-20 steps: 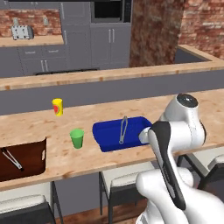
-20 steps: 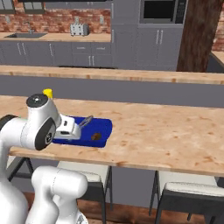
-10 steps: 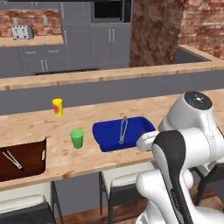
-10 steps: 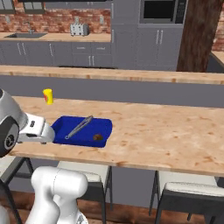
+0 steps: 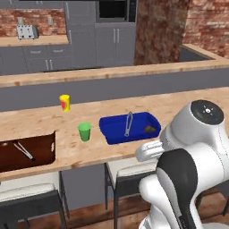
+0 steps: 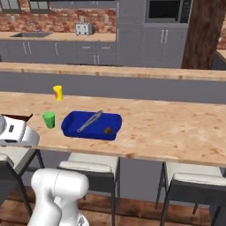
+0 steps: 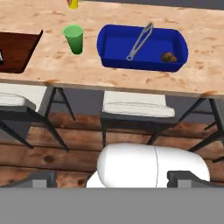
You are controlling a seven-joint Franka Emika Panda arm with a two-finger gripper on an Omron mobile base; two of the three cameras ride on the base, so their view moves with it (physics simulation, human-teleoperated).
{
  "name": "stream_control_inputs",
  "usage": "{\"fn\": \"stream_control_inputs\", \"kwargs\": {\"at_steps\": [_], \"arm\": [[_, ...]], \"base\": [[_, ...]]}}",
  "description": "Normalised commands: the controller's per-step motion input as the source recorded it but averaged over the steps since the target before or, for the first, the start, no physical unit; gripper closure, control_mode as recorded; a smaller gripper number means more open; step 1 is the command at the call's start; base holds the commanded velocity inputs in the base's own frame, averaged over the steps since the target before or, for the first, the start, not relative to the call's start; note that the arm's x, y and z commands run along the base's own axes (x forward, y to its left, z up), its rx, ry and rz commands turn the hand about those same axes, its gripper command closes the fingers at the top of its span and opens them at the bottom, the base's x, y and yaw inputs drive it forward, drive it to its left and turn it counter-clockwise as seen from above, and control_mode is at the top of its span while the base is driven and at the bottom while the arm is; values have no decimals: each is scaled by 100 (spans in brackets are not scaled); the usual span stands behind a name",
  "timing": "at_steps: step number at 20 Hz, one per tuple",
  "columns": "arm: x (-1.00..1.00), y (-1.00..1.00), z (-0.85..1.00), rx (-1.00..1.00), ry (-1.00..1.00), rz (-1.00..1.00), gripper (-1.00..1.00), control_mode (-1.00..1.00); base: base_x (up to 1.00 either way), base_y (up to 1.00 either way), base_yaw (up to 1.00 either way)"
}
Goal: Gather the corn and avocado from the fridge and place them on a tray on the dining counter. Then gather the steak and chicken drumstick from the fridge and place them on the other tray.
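Wooden dining counter before grey cabinets and brick wall | blue tray holding metal tongs and small brown item; dark brown tray at counter's left end | green cup beside blue tray; yellow bottle behind | gripper spread wide, empty, above stools.

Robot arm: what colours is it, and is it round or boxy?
The arm is glossy white and rounded, with fat bulging links. A black band wraps one joint, and a dark grey round cap tops another. The gripper has two small dark fingertips.
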Motion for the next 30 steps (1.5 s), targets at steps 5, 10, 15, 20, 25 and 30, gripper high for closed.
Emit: {"fn": "stream_control_inputs", "kwargs": {"at_steps": [5, 10, 15, 20, 25, 30], "arm": [[0, 0, 0, 0, 0, 0, -100, 100], [0, 0, 0, 0, 0, 0, -100, 100], [0, 0, 0, 0, 0, 0, -100, 100], [0, 0, 0, 0, 0, 0, -100, 100], [0, 0, 0, 0, 0, 0, -100, 100], [0, 0, 0, 0, 0, 0, -100, 100]], "base": [[-47, 99, 4], [-28, 100, 4], [-12, 100, 2], [-3, 100, 2], [0, 100, 3], [0, 100, 5]]}}
